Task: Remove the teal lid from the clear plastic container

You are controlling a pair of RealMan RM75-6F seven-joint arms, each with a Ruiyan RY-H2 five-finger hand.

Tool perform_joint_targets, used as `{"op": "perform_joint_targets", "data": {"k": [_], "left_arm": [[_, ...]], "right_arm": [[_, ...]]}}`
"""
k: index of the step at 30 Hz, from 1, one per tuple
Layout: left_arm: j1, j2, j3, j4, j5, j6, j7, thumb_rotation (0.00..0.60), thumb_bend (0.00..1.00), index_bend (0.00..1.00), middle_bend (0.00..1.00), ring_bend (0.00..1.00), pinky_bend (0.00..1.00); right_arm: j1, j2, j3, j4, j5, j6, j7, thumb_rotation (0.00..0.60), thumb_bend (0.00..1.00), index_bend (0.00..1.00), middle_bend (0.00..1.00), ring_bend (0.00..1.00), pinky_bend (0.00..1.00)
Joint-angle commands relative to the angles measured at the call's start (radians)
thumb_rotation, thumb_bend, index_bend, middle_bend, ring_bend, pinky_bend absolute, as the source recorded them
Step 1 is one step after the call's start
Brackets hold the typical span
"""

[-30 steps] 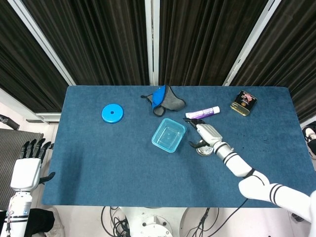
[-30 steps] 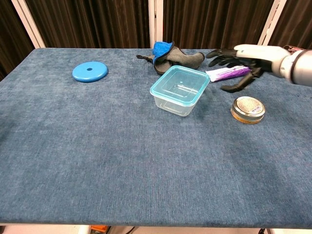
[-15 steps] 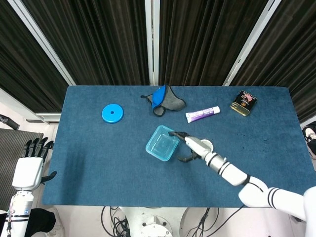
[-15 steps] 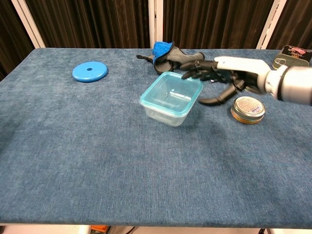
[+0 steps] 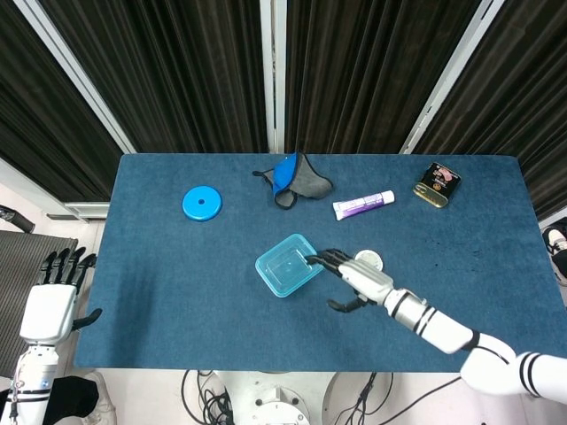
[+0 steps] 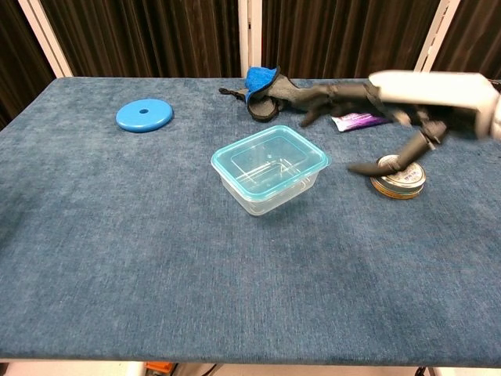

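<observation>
The clear plastic container [image 5: 288,265] [image 6: 268,168] stands near the table's middle, turned at an angle. Its teal lid [image 6: 271,160] is on top. My right hand [image 5: 354,279] [image 6: 391,98] hovers just right of it with the fingers spread and holds nothing. In the head view its fingertips [image 5: 317,258] reach the container's right edge; whether they touch it I cannot tell. In the chest view the hand floats above table level, thumb pointing down over a round tin. My left hand [image 5: 51,292] hangs with fingers apart off the table's left front corner, seen only in the head view.
A round gold tin [image 5: 368,259] [image 6: 399,176] lies under my right hand. Along the back lie a blue disc [image 5: 202,203] [image 6: 145,116], a blue and grey cloth [image 5: 294,177] [image 6: 270,84], a purple tube [image 5: 363,204] [image 6: 358,120] and a dark tin [image 5: 437,184].
The container has slid left and toward the table's front and has turned. My right hand followed it from near the purple tube and now sits higher. The left hand has hardly moved.
</observation>
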Motion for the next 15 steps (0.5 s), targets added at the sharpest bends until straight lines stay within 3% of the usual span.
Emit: {"op": "perform_joint_targets", "data": {"k": [1,5,11,15], "left_arm": [[0.005,0.0,0.002,-0.004,0.005,0.008,0.003,0.6,0.0,0.13,0.05,0.0,0.0],[0.011,-0.002,0.007,-0.007,0.003,0.012,0.004,0.6,0.0,0.12,0.05,0.0,0.0],[0.016,-0.006,0.007,0.003,-0.008,0.01,-0.005,0.6,0.0,0.13,0.05,0.0,0.0],[0.009,-0.015,0.001,0.021,-0.015,-0.002,-0.017,0.6,0.0,0.12,0.05,0.0,0.0]], "right_arm": [[0.159,-0.025,0.116,0.038,0.159,-0.226,-0.156,0.6,0.43,0.0,0.14,0.0,0.0],[0.268,-0.122,0.174,0.156,0.287,-0.364,-0.209,0.6,0.56,0.0,0.17,0.0,0.0],[0.357,-0.235,0.203,0.322,0.416,-0.486,-0.217,0.596,0.6,0.0,0.2,0.0,0.0],[0.375,-0.263,0.201,0.375,0.47,-0.558,-0.198,0.591,0.59,0.01,0.2,0.0,0.0]]}}
